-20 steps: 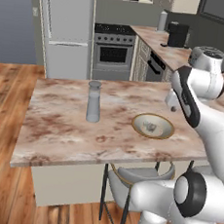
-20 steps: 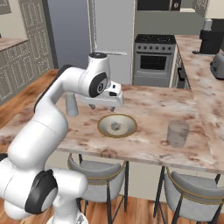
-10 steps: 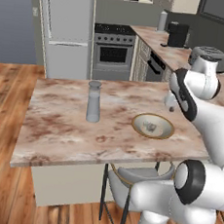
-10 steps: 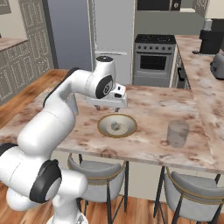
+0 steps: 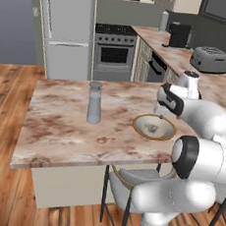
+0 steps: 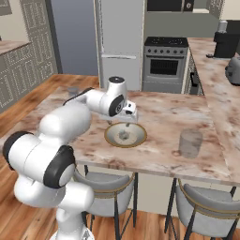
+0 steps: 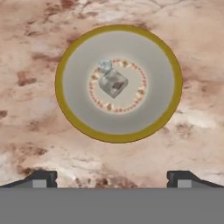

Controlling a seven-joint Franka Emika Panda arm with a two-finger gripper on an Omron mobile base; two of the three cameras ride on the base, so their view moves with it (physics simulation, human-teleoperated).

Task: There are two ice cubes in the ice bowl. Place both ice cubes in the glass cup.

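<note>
The ice bowl (image 7: 118, 139), beige inside with a golden rim, lies on the marbled island straight below my hand. Two ice cubes rest at its centre, touching: a larger one (image 7: 113, 83) and a smaller one (image 7: 105, 66). My gripper (image 7: 111, 179) is open, its fingertips (image 7: 41, 178) wide apart and above the bowl's near edge, holding nothing. In the base views the gripper (image 5: 161, 112) (image 6: 127, 120) hangs just above the bowl (image 5: 136, 123) (image 6: 112, 142). A tall bottle stands upright to the bowl's left; behind my arm only its top (image 6: 72, 90) shows.
The glass cup, a short clear tumbler (image 6: 190, 143), stands on the island right of the bowl. Stools (image 6: 206, 201) tuck under the near edge. The back counter holds a toaster (image 5: 210, 59) and a coffee machine (image 5: 178, 35). Bare marble lies between cup and bowl.
The hand has come down and moved over the bowl, staying open. Bowl, ice cubes and cup have not moved.
</note>
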